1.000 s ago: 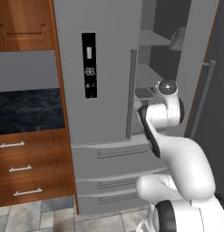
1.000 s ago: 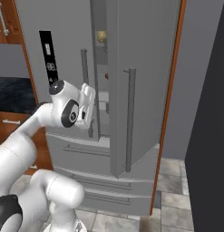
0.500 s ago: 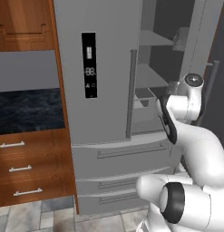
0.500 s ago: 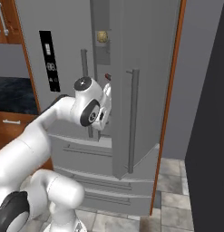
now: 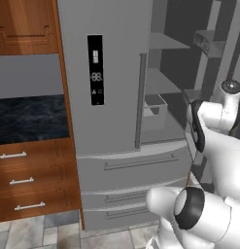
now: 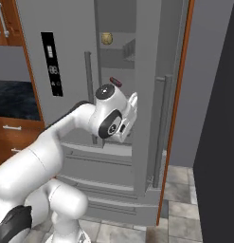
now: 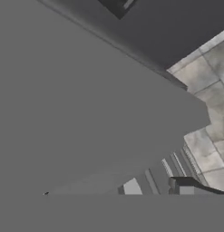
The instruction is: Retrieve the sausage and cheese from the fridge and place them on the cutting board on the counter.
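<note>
The fridge (image 5: 116, 73) stands with its right-hand door swung open and its left door, the one with the black display panel (image 5: 95, 69), shut. The arm's wrist sits at the gap between the open door and the fridge body, with the end effector (image 6: 130, 116) at about the 3 o'clock side of the wrist in the right base view; its jaws cannot be made out clearly there, but they stand wide apart and nothing is seen in them. Inside, the sausage (image 6: 115, 81), a short dark red piece, lies on a shelf just above the wrist at roughly 12 o'clock from it. A small pale rounded chunk, taken to be the cheese (image 6: 106, 39), rests on a higher shelf, further up at 12 o'clock. Both items are untouched on their shelves. The worktop (image 5: 29, 116) shows at 9 o'clock of the fridge; no cutting board can be seen on the visible part. Judgement: the door is still being pushed wider; reaching in, grasping each item, carrying it across and setting it down all remain. The task is at an early stage.
</note>
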Tool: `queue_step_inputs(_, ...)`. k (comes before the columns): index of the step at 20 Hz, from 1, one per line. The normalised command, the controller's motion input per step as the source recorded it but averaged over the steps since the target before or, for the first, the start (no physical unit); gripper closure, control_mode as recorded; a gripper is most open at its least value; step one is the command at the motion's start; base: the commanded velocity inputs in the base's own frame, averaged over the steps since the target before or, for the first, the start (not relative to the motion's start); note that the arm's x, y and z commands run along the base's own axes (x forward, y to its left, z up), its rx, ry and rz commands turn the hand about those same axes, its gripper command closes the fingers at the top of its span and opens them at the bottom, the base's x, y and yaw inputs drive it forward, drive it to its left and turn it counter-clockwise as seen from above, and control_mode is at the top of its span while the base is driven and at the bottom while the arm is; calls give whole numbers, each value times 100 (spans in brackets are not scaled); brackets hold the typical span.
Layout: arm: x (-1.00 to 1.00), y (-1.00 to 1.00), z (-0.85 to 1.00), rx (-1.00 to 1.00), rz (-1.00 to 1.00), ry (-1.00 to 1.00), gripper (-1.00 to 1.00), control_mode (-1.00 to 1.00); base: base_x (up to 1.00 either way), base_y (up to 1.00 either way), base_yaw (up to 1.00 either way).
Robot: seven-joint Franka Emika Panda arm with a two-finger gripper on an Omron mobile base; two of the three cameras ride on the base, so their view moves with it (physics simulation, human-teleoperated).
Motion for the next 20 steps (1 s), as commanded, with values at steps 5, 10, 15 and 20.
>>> queue_step_inputs(5,-13,-15,7,0,-2,0,-100,-100,0,0,0)
queue_step_inputs(10,-20,65,0,-16,49,0,-100,-100,0,0,0)
queue_step_inputs(15,-21,57,0,-21,62,0,-100,-100,0,0,0)
queue_step_inputs(20,-2,50,1,-17,60,0,-100,-100,0,0,0)
